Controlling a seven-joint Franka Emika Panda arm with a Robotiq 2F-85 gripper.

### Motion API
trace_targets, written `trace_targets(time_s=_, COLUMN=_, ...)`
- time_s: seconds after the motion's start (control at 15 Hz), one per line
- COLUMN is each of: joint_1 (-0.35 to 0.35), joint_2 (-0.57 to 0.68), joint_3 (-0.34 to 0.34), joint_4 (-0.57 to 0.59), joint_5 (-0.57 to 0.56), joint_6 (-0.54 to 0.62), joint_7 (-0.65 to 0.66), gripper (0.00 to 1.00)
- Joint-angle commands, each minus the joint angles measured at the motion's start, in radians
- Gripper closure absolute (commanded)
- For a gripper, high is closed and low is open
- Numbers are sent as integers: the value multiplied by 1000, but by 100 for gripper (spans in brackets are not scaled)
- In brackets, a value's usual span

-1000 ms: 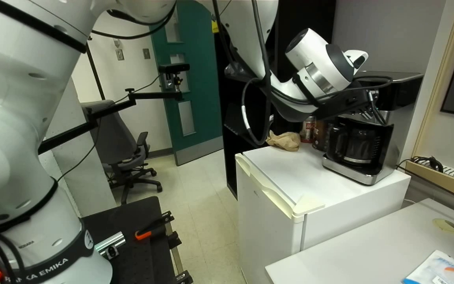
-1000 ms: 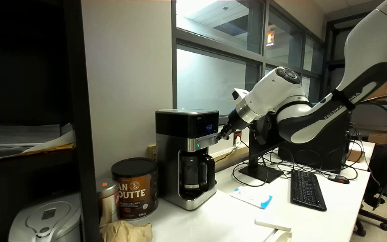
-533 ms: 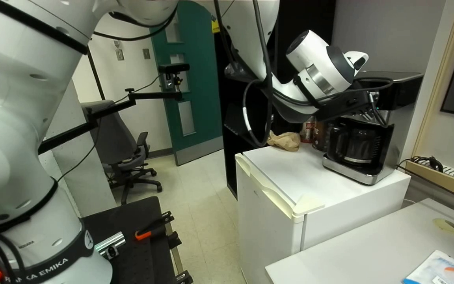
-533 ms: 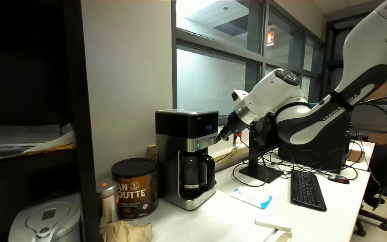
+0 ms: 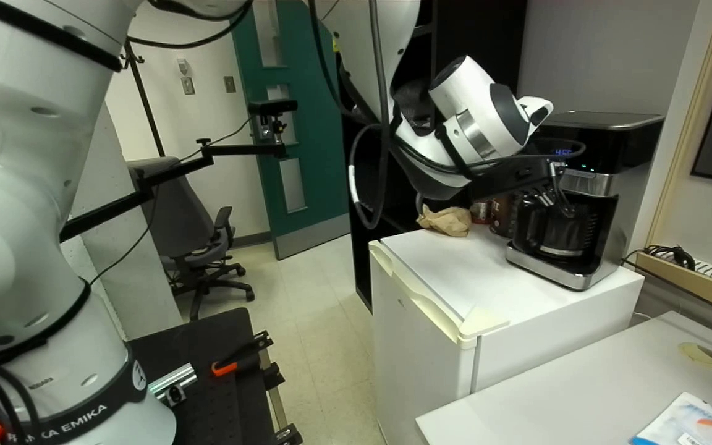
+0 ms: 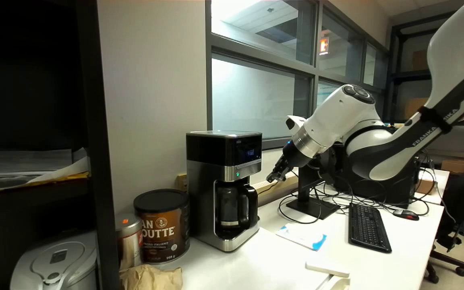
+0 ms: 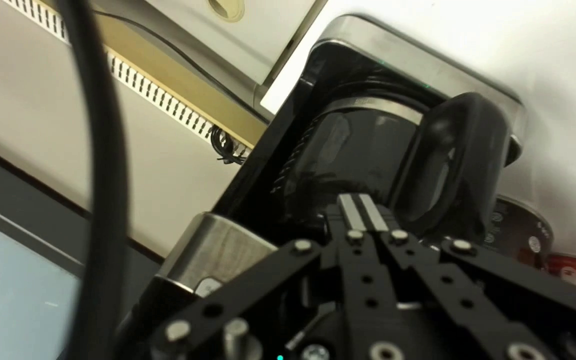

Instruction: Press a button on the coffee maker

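The coffee maker stands on a white cabinet and shows in both exterior views (image 5: pixel 631 148) (image 6: pixel 201 193). Its blue display (image 6: pixel 250 152) is lit, with a silver button strip (image 6: pixel 249 165) and a green light (image 6: pixel 238 174) below. The dark carafe (image 6: pixel 228 205) sits in its lower half. My gripper (image 6: pixel 273 177) is in front of the machine, apart from it and slightly below the strip. In the wrist view the gripper (image 7: pixel 363 207) is shut and empty, its tips in front of the carafe (image 7: pixel 358 145). The silver band (image 7: pixel 218 250) is partly hidden by the gripper there.
A brown coffee can (image 6: pixel 161 225), a smaller tin (image 6: pixel 129 241) and a crumpled paper bag (image 6: pixel 151 278) stand beside the machine. A desk with a keyboard (image 6: pixel 369 227) and cables lies below the arm. A dark shelf (image 6: pixel 95 161) rises at the side.
My gripper has backed away from the coffee maker's front strip and dropped lower. The display and strip now show in an exterior view where the arm covered them.
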Motion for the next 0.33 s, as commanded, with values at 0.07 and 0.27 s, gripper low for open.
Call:
trace_targets(time_s=0.07, joint_1=-17, joint_2=-175, joint_3=20, joint_4=-226, joint_5=-50, joint_6=32, joint_7=-40, gripper=100)
trace_targets(time_s=0.27, joint_1=-23, joint_2=-269, joint_3=11, joint_4=-328, joint_5=-92, joint_6=54, joint_7=-59, gripper=100)
